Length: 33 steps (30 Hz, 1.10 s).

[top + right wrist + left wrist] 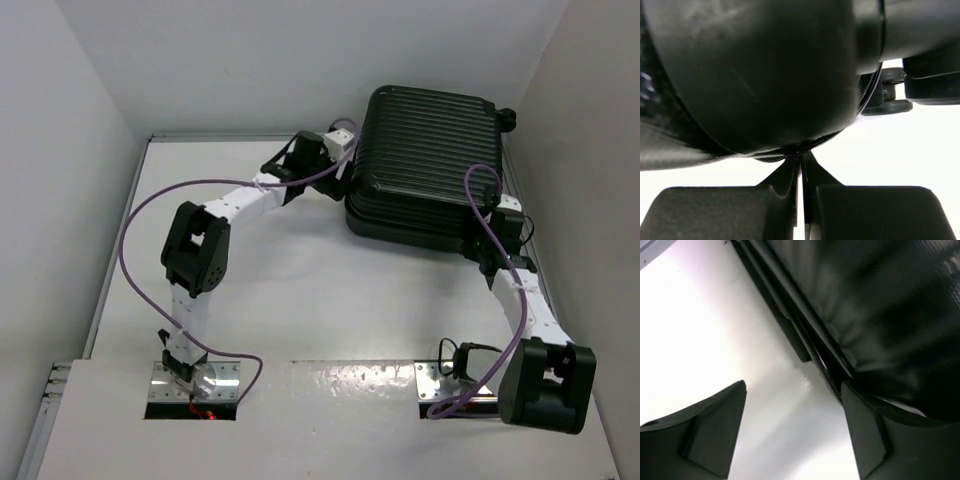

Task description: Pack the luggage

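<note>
The luggage [430, 150] is a large black ribbed hard-shell suitcase lying shut on the white table [300, 290] at the back right. My left gripper [350, 165] is at its left edge and stands open [794, 386]. Only bare table shows between its fingers, and the right finger [865, 435] lies against the luggage [880, 305] by the zipper seam. My right gripper [480, 252] is at the near right corner and is shut [802, 156]. Its tips touch the seam under the rounded shell of the luggage [755, 75]; nothing shows between them.
White walls close in the table on the left, back and right, and the luggage sits close to the right wall. A small black wheel [507, 118] sticks out at its far right corner. Purple cables [130, 230] loop off both arms.
</note>
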Each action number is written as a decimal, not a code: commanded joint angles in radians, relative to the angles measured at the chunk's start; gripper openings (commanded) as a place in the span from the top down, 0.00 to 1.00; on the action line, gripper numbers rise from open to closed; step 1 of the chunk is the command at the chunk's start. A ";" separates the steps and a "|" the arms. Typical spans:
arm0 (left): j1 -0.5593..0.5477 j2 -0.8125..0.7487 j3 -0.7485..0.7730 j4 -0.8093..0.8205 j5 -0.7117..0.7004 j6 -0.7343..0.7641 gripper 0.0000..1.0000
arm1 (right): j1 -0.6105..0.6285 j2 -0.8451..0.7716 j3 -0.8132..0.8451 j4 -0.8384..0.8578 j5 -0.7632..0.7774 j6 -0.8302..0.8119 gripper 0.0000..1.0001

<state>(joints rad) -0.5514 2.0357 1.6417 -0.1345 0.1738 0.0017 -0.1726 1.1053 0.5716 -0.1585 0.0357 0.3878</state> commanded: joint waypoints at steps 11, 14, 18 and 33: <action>0.100 0.305 0.453 0.067 0.157 -0.364 0.35 | -0.024 -0.022 0.017 0.025 -0.307 -0.067 1.00; 0.110 0.392 0.529 0.042 0.158 -0.382 0.38 | -0.022 -0.010 0.031 0.022 -0.315 -0.070 1.00; 0.129 0.434 0.529 0.082 0.147 -0.405 0.39 | -0.024 0.007 0.056 0.010 -0.324 -0.084 1.00; 0.165 0.523 0.603 0.119 0.157 -0.396 0.46 | -0.024 0.060 0.102 -0.030 -0.370 -0.144 1.00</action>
<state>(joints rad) -0.3916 2.5298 2.1834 -0.0097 0.2687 -0.4213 -0.2077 1.1473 0.6216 -0.2359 -0.2550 0.2646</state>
